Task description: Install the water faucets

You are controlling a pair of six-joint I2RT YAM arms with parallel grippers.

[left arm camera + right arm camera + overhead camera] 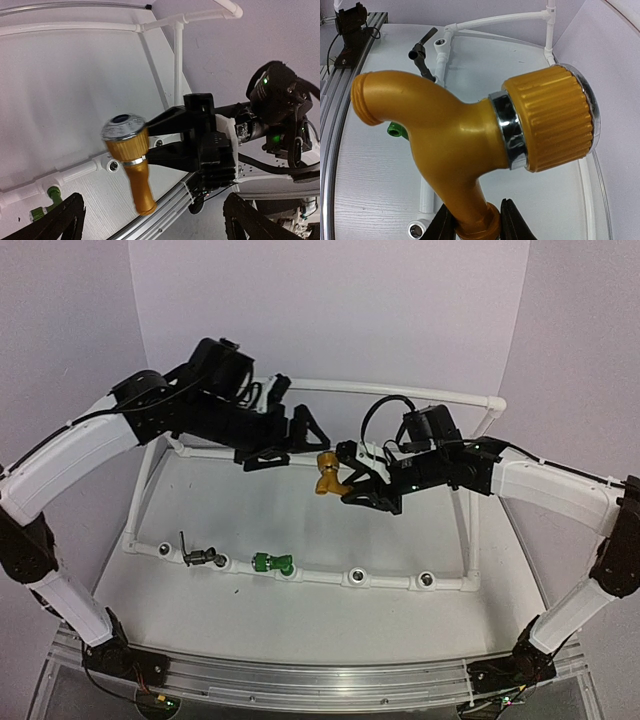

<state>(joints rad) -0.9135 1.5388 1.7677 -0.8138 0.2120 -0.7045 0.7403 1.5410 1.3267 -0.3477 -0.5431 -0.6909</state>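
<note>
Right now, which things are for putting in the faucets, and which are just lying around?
For the job: gold faucet, green faucet, grey faucet, white pipe frame.

Just there: metal rail along the near edge, table underneath.

We saw a white pipe frame (400, 392) standing on a white table (300, 510), with pale lilac walls (330, 300) behind it.
From above, we found the frame shaped like an open box: a low front pipe (320, 576) ran across the table, a higher rail crossed at the back, and thin uprights joined the two at the corners. Round sockets (355, 578) sat along the front pipe, facing upward, with shiny metal showing inside them. A ribbed aluminium rail (320, 680) lay along the table's near edge. In the two close views we saw the same white pipes (65, 26) and corner joints (446, 36) against the pale tabletop and wall.
</note>
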